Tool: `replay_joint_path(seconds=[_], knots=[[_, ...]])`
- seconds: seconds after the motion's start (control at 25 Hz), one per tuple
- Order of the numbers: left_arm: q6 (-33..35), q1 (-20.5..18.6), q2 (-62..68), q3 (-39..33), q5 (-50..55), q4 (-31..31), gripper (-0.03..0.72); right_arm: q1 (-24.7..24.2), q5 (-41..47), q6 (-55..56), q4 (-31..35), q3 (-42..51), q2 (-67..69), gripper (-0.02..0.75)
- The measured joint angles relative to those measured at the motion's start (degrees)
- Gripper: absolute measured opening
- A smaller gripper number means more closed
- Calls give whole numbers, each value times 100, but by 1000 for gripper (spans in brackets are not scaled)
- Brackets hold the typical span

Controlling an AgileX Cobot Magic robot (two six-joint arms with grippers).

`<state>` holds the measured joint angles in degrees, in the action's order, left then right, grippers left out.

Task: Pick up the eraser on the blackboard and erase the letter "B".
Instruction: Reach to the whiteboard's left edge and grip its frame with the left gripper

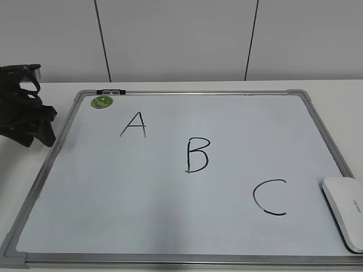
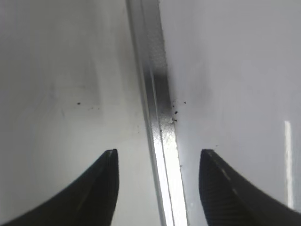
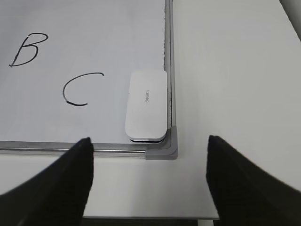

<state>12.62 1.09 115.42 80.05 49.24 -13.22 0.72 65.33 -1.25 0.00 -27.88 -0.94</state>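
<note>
The blackboard (image 1: pixel 170 226) is a pale white board with a silver frame, lying flat on the table. The black letter "B" (image 1: pixel 197 155) is at its middle, between "A" (image 1: pixel 134 124) and "C" (image 1: pixel 270 197). The white eraser (image 1: pixel 346 211) lies in the board's near right corner; in the right wrist view the eraser (image 3: pixel 146 104) lies beside the "C" (image 3: pixel 80 89) and the "B" (image 3: pixel 28 49). My right gripper (image 3: pixel 149 146) is open and empty, over the table just short of the board's grey corner. My left gripper (image 2: pixel 159 157) is open and empty, straddling the board's frame (image 2: pixel 155 94); its arm (image 1: pixel 25 110) is at the left.
A round green sticker (image 1: pixel 102 102) and a small black clip (image 1: pixel 111 91) sit at the board's far left corner. The white table (image 1: pixel 340 90) surrounds the board; its front edge (image 3: pixel 155 218) is close below my right gripper. A white panelled wall stands behind.
</note>
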Motion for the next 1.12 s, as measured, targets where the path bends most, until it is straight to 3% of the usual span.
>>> replay_joint_path(seconds=[0.4, 1.12], knots=[[38, 0, 545, 413, 117, -71, 290, 0, 0, 0, 0, 0, 0, 554], [42, 0, 876, 635, 128, -144, 179, 0, 0, 0, 0, 0, 0, 554]])
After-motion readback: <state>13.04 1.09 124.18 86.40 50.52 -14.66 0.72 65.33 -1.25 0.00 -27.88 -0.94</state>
